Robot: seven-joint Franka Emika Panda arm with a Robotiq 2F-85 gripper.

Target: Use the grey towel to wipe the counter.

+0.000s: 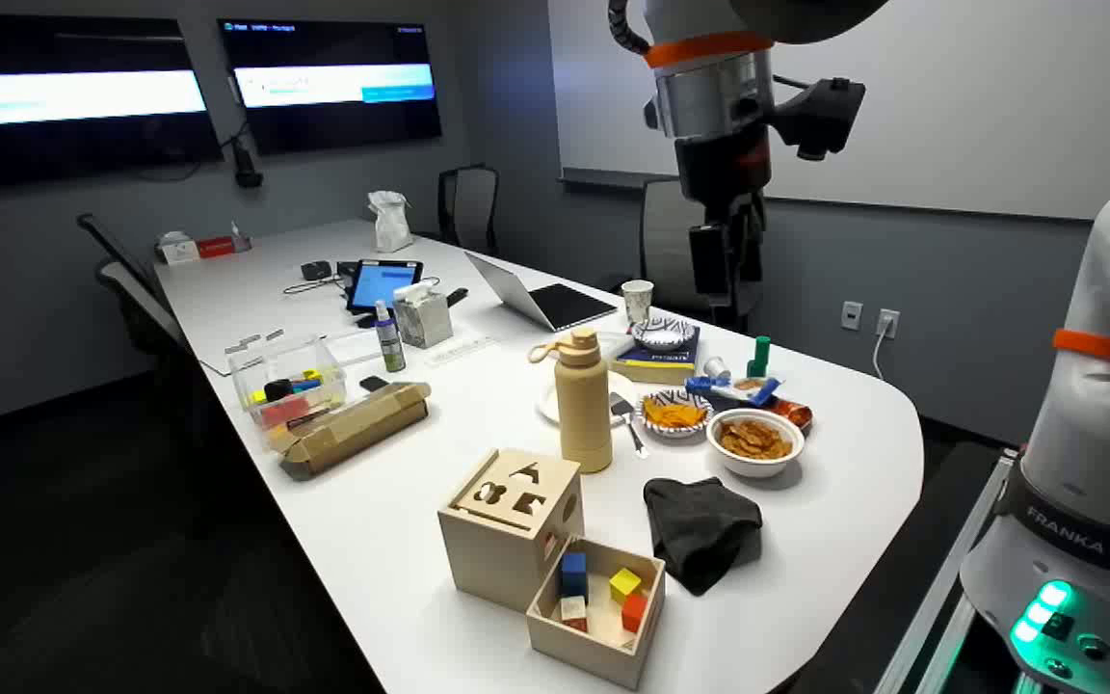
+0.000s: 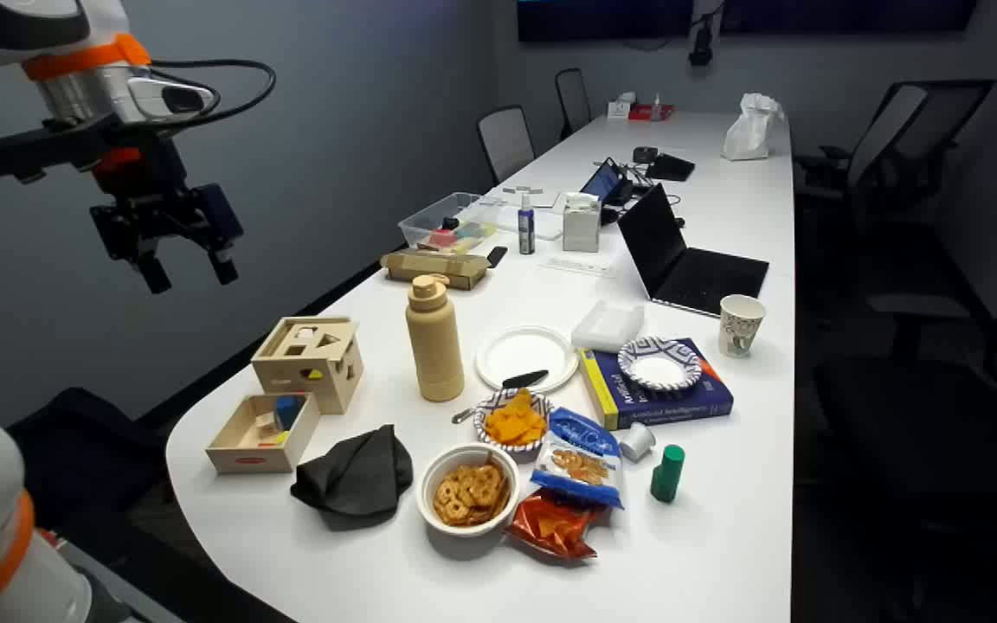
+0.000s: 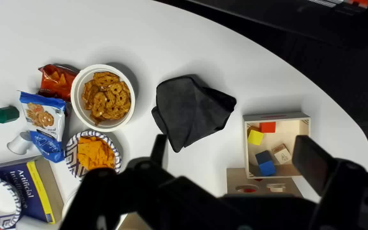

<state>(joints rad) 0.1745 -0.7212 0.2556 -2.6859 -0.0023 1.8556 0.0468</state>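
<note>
Grey towel (image 3: 190, 110), apparently folded, lies well below the spread tool (image 2: 190, 271).

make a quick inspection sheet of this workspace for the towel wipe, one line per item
Surface: white table; spills: nothing seen.
Job's things: dark grey towel, loosely bunched between white snack bowl and open wooden tray, apart from both.
Clutter: includes shape sorter, tan bottle, blue snack bag, book, open laptop.
Gripper: open, raised over the table, holding nothing.
Cables: black cable loop above the gripper; white cord at the wall.
Surroundings: office chairs, whiteboard, lit wall screens.
</note>
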